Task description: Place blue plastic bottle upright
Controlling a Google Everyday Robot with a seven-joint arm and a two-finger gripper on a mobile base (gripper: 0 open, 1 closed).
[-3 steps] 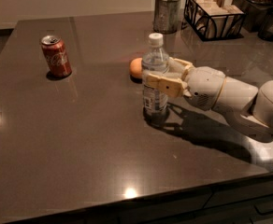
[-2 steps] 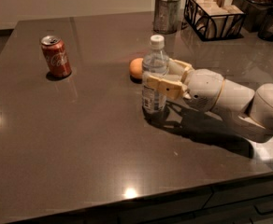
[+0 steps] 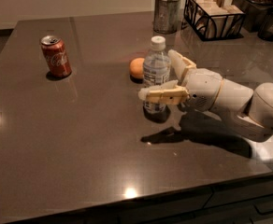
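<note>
The blue plastic bottle (image 3: 155, 65), clear with a white cap and a pale label, stands upright near the middle of the dark table (image 3: 80, 139). My gripper (image 3: 158, 74) reaches in from the right and straddles the bottle. One finger (image 3: 162, 95) crosses in front of the bottle's lower half. The other finger (image 3: 181, 63) stands behind and to the right, apart from the bottle. The jaws are spread open around it.
A red soda can (image 3: 56, 56) stands at the left. An orange (image 3: 136, 68) lies just left of and behind the bottle. A metal cup (image 3: 166, 14), a black wire basket (image 3: 213, 15) and dark jars (image 3: 265, 6) line the back right. The table's front edge is near.
The fingers have spread apart from the bottle, the far one swinging away to the right. The bottle stays upright in the same place.
</note>
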